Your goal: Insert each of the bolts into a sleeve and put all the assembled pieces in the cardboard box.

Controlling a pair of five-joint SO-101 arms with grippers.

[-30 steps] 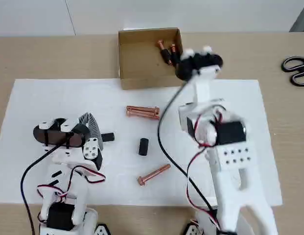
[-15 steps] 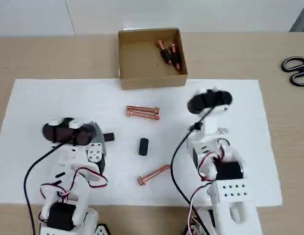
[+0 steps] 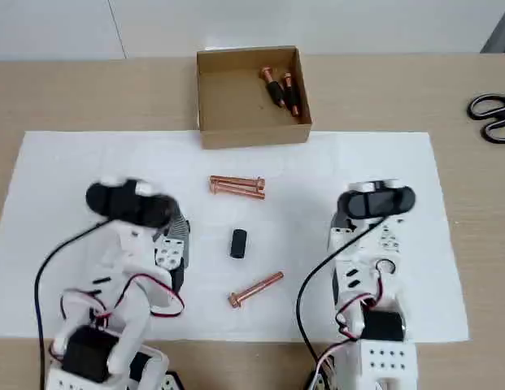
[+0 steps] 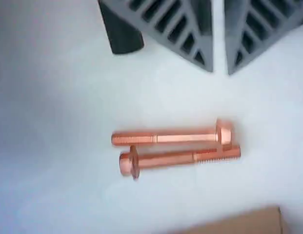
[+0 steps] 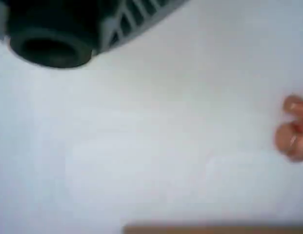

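Note:
The cardboard box (image 3: 228, 101) at the far middle holds two bolts in black sleeves (image 3: 283, 88). Two bare copper bolts (image 3: 237, 187) lie side by side below it, also seen from the left wrist (image 4: 175, 148). A loose black sleeve (image 3: 238, 243) lies mid-sheet, with a third bolt (image 3: 256, 289) nearer the front. My left gripper (image 4: 220, 70) hovers low, short of the bolt pair, nearly shut and empty, with a black sleeve (image 4: 121, 34) beside one finger. My right arm (image 3: 374, 203) stands at the right. A black sleeve (image 5: 49, 46) sits close by the right gripper (image 5: 131, 19).
White paper (image 3: 65, 162) covers the work area on the wooden table. Black scissors (image 3: 492, 115) lie at the far right edge. The box's edge (image 4: 249, 222) lies past the bolt pair in the left wrist view.
The right arm pulled back from over the box toward its base. The left arm swung forward and right, now covering the black piece that lay beside its gripper.

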